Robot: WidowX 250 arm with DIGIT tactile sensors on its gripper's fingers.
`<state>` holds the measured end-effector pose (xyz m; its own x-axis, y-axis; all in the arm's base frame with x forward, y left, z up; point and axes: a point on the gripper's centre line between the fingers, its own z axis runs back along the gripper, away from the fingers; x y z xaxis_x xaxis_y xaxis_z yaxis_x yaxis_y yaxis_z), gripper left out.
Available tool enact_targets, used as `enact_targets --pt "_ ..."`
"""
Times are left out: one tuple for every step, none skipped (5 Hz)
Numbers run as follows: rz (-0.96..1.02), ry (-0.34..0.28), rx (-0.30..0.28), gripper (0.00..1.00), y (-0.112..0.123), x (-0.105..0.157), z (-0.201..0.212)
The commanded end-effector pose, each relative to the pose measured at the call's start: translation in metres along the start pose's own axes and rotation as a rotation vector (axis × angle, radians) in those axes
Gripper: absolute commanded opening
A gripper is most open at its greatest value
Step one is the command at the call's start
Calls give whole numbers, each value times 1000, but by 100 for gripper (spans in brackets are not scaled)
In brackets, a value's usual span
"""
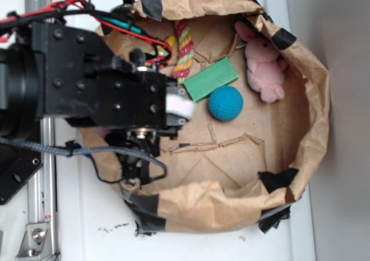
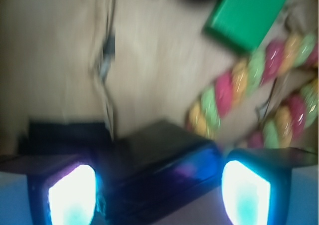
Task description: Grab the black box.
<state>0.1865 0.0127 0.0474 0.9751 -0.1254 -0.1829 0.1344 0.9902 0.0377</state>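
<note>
Gripper and black box are the pair that matters here: in the wrist view the box lies directly between the two glowing finger pads, filling most of the gap, with its long axis running slantwise from about 8 o'clock to 2 o'clock, so it sits skewed to the line that joins the pads. The fingers stand spread, one on each side of the box; the view is blurred, and I cannot tell whether either pad touches it yet. In the exterior view the arm covers the box completely, so its place on the brown paper bag lining the bin can only be judged as under the arm, at the 9 o'clock side of the bag. From the box, the green block lies toward 1 o'clock, well apart, and the rope toy runs near at 2 o'clock, just beyond the right-hand pad. The blue ball and pink plush rabbit sit farther off toward 3 o'clock in the exterior view. My judgement is that the closing squeeze is what remains, and the box's slant may make it twist as the pads meet it.
</note>
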Motion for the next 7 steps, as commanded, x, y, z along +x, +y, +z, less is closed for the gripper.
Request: enact_targets --pt "23 87 11 51 8 -14 -24" --pt "69 36 28 0 12 -6 -10" --pt "118 -86 17 0 25 3 38" --pt "149 -171 -6 0 38 9 76" --pt "132 -256 15 0 42 10 108" --pt "116 -306 6 0 41 10 134" --pt "101 -305 8 0 34 6 137"
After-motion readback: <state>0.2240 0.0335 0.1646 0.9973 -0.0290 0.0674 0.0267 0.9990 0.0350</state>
